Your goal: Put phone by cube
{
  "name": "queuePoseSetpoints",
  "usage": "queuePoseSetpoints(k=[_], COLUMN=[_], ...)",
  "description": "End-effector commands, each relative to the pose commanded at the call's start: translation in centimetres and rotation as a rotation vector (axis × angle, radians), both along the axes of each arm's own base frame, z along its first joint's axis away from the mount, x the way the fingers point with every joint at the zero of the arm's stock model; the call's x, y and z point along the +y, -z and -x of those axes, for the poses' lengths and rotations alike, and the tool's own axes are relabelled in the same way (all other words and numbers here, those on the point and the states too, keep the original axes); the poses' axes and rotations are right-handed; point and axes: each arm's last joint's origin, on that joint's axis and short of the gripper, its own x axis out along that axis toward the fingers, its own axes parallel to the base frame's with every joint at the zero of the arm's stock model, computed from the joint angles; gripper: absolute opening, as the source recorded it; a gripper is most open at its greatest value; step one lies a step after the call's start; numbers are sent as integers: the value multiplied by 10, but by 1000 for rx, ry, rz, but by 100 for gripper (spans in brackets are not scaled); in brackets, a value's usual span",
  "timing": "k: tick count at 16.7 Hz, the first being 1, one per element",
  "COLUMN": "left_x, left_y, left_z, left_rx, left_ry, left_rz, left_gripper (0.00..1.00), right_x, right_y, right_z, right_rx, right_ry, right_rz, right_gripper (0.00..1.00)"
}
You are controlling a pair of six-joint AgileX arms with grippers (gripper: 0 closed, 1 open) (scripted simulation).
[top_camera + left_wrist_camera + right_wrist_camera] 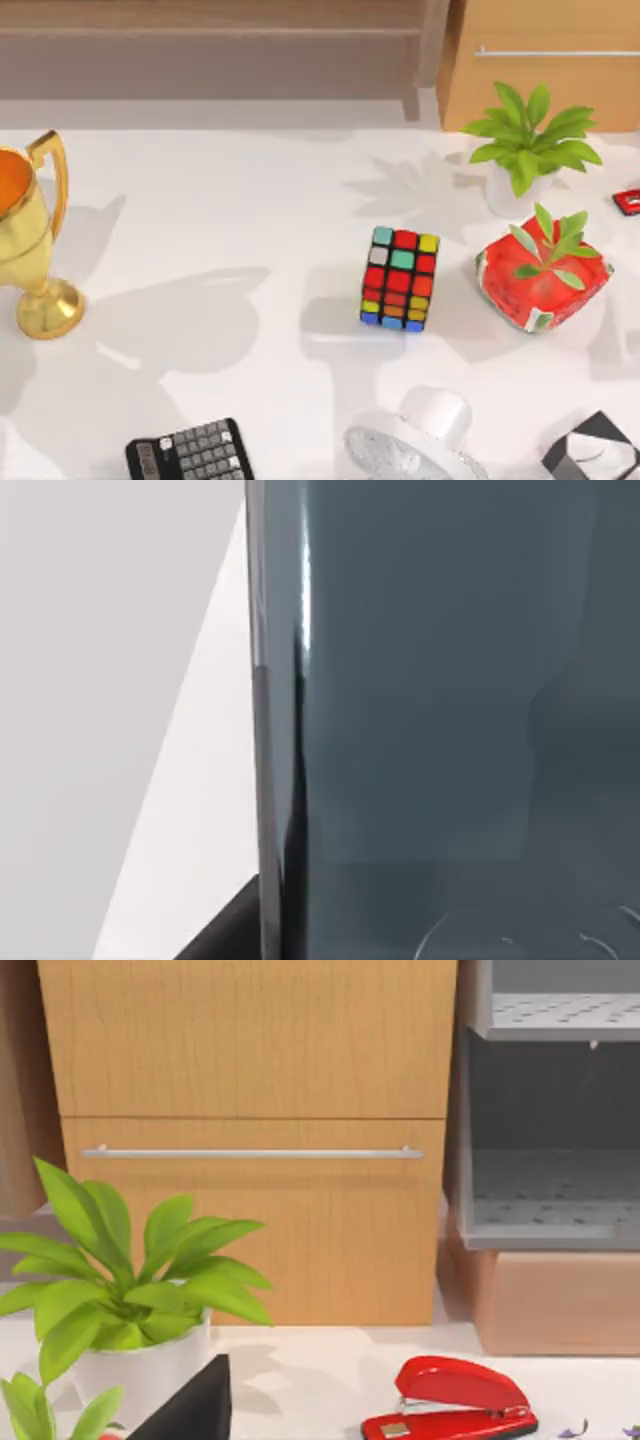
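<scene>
While the cube stands alone mid-table, this is how things lie, largest first:

Table (250, 200): white, with arm shadows across its left half.
Cabinet (250, 1160): wooden, with a metal bar handle, behind the table's far right.
Trophy (30, 240): gold, at the left edge.
Red pot (545, 280): boxy, leafy, just right of the cube, apart from it.
White pot plant (525, 150): behind the red pot.
Phone (450, 730): glossy blue-grey face and thin silvery edge very close in the left wrist view; where it sits on the table, cannot tell.
Cube (400, 279): upright, stickers in many colours.
Calculator (190, 452): black, at the near edge.
Stapler (450, 1400): red, far right.
Jaws: cannot tell for either gripper.
</scene>
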Motion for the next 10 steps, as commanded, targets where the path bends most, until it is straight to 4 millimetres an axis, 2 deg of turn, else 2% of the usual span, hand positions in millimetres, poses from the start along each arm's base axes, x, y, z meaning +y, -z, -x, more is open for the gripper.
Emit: queuePoseSetpoints(k=[3, 6, 8, 10], left_x=[-4, -23, -44, -73], left_y=[-40, -66, -75, -78], left_z=[-17, -32, -46, -60], left_rx=[-147, -245, -274, -282], left_ry=[-187, -276, -276, -237], left_rz=[-3, 26, 52, 82], left_gripper=[0, 0, 0, 0], right_x=[0, 0, 0, 0], right_y=[0, 0, 0, 0], right_z=[0, 0, 0, 0], right_rx=[0, 0, 0, 0], right_ry=[0, 0, 0, 0], right_rz=[0, 0, 0, 0], right_gripper=[100, 100, 100, 100])
